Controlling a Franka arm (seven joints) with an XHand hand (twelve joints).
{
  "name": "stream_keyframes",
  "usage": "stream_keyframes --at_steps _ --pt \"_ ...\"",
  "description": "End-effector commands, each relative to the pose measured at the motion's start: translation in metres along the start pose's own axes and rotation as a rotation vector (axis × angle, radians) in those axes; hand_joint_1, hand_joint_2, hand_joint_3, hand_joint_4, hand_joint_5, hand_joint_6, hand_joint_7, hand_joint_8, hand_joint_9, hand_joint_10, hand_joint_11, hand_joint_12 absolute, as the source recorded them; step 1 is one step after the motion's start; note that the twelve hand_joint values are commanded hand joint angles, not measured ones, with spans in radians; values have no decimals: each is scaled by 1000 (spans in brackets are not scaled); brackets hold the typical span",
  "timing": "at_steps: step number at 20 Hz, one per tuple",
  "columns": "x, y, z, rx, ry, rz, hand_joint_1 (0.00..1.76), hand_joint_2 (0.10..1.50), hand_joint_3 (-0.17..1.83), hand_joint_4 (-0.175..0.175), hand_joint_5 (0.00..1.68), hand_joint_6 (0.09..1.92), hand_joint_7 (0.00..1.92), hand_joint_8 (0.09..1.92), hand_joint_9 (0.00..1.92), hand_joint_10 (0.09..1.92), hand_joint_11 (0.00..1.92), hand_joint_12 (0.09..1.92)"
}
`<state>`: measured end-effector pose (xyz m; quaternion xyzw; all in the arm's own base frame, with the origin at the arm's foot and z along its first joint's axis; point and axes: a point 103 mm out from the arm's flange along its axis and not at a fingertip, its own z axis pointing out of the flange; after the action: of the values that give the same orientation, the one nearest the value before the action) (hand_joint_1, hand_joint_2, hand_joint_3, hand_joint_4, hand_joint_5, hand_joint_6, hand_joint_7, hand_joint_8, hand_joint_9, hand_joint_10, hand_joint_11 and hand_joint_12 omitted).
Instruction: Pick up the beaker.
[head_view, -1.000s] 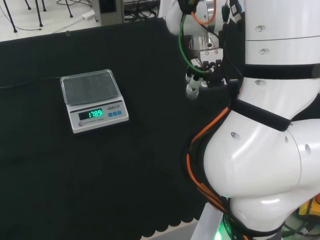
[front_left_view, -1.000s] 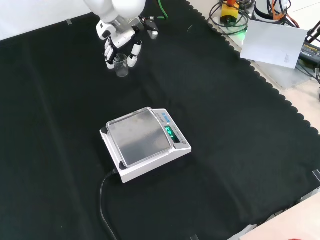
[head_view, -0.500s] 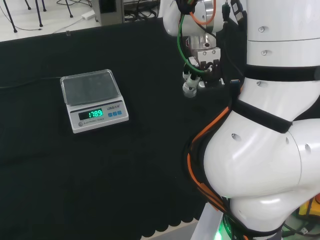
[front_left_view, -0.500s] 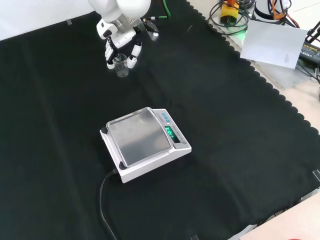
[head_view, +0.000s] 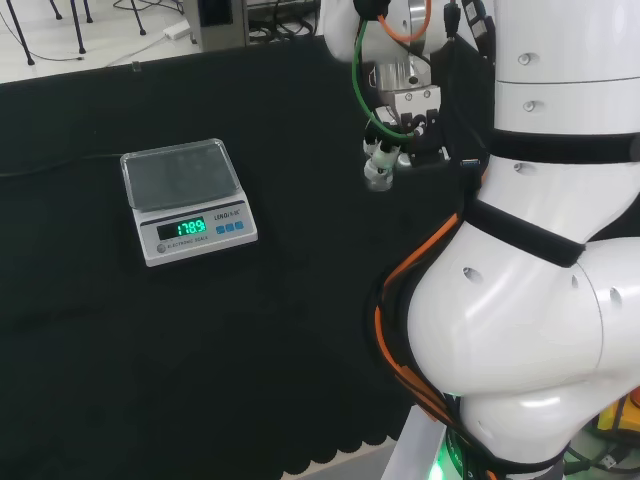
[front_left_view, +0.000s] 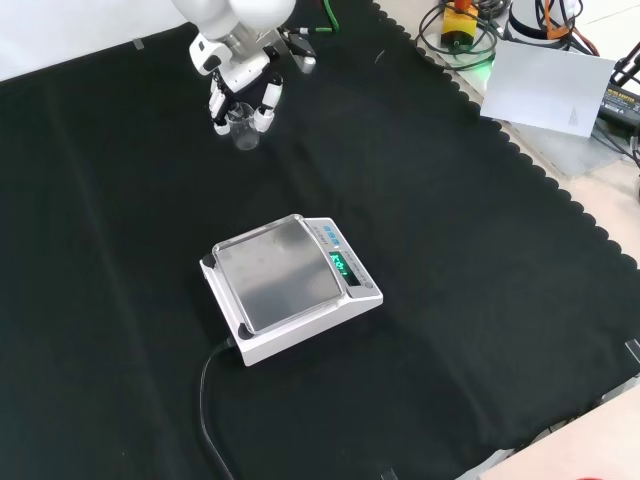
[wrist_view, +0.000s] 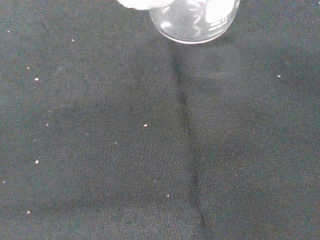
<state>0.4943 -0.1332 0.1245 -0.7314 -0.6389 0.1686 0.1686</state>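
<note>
The robot hand (front_left_view: 240, 88) has its fingers curled round the beaker (front_left_view: 240, 124), a small clear vessel that hangs between the fingertips (front_left_view: 266, 115). In the front view the beaker is well beyond the scale (front_left_view: 290, 286), toward the far edge of the black surface (front_left_view: 450, 250), and a little left of the scale's middle. In the head view the robot hand (head_view: 392, 150) is well to the right of the scale (head_view: 185, 200), about level with its weighing pan. The wrist view looks past the beaker's round clear base (wrist_view: 192, 20) to the cloth beyond it. The scale's display is lit green, and a black cord (front_left_view: 207, 400) runs from its near end.
</note>
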Motion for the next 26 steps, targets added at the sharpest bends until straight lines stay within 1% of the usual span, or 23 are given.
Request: stream_keyframes --at_steps 1,4,10,15,22,26 --pt "-2 -5 -18 52 6 -43 1065 1207 -37 -62 833 1233 814 896 1023 862 760 1238" --pt "-2 -8 -26 61 3 -54 1067 1206 -33 -66 833 1234 830 904 1027 867 771 1233" --pt "-1 -23 -42 24 -9 -73 1072 1206 -27 -79 830 1240 848 918 1033 878 786 1220" --pt "5 -41 -61 -13 -40 -92 1073 1205 -26 -81 830 1241 859 924 1036 882 792 1218" --pt "6 -69 -94 -60 -63 -90 1073 1204 -25 -82 831 1240 869 930 1038 886 799 1216" --pt "8 -77 -106 -76 -78 -85 1074 1203 -24 -82 832 1239 885 935 1042 890 804 1213"
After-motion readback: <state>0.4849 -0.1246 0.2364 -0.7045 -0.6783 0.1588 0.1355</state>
